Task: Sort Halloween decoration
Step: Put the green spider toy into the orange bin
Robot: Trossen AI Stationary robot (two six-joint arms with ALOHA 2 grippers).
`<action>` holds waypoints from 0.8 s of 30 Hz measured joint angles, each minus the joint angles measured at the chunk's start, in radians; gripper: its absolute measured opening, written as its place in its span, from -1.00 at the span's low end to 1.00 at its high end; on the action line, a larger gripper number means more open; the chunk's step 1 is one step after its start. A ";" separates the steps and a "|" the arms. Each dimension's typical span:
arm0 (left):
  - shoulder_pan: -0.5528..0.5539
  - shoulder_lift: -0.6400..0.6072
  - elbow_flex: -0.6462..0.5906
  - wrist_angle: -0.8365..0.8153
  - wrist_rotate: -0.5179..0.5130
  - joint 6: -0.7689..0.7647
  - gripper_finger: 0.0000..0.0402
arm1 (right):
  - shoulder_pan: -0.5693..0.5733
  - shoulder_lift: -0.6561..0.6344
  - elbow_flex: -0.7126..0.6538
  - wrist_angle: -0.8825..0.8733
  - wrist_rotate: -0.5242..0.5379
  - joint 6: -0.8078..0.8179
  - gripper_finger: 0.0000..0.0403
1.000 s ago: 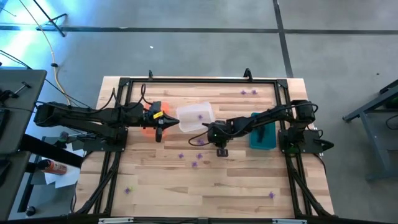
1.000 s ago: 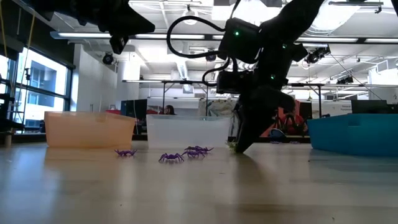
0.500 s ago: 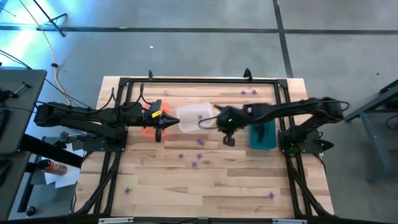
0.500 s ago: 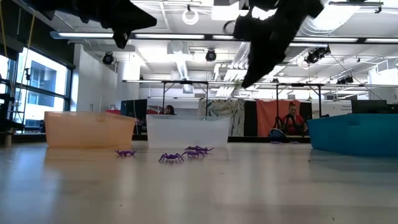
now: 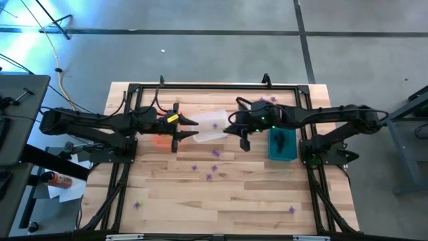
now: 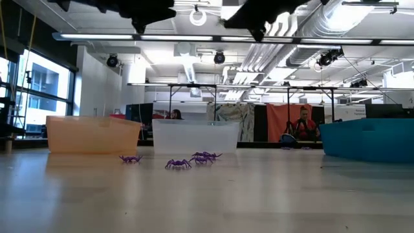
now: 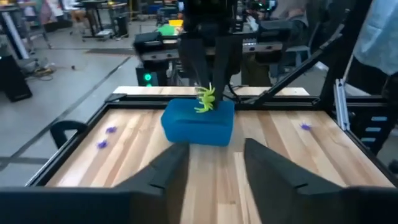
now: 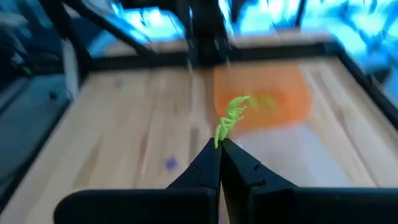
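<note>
The right end effector (image 8: 219, 149), pinched shut on a yellow-green spider trinket (image 8: 231, 118), hangs above the desk (image 5: 221, 201) just right of the clear bin (image 5: 212, 127). The left end effector (image 7: 211, 165) hangs fingers apart, empty, over the left edge of the clear bin. To place it well, the right arm should bring it to the open left gripper, let that close on it, then release. Purple spiders (image 6: 191, 160) lie scattered near the bins.
</note>
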 joint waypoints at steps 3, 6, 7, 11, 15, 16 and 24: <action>0.000 0.060 0.047 -0.004 0.031 0.023 -0.11 | 0.004 0.038 0.000 0.118 -0.016 -0.015 -1.00; 0.000 0.119 0.085 0.003 0.069 0.046 0.02 | 0.008 0.076 0.000 0.173 -0.019 -0.014 -1.00; 0.000 0.138 0.095 -0.001 0.072 0.056 0.05 | 0.011 0.083 0.000 0.187 -0.024 -0.014 -1.00; 0.000 0.196 0.133 0.003 0.072 0.081 0.11 | 0.023 0.103 0.000 0.204 -0.028 -0.014 -1.00; 0.000 0.230 0.151 0.005 0.072 0.111 0.11 | 0.023 0.101 0.000 0.213 -0.047 -0.014 -1.00; 0.000 0.235 0.152 0.006 0.071 0.116 0.11 | 0.023 0.101 0.000 0.213 -0.053 -0.014 -1.00; -0.003 0.258 0.152 0.100 0.103 0.104 0.08 | 0.023 0.101 0.000 0.205 -0.058 -0.014 -1.00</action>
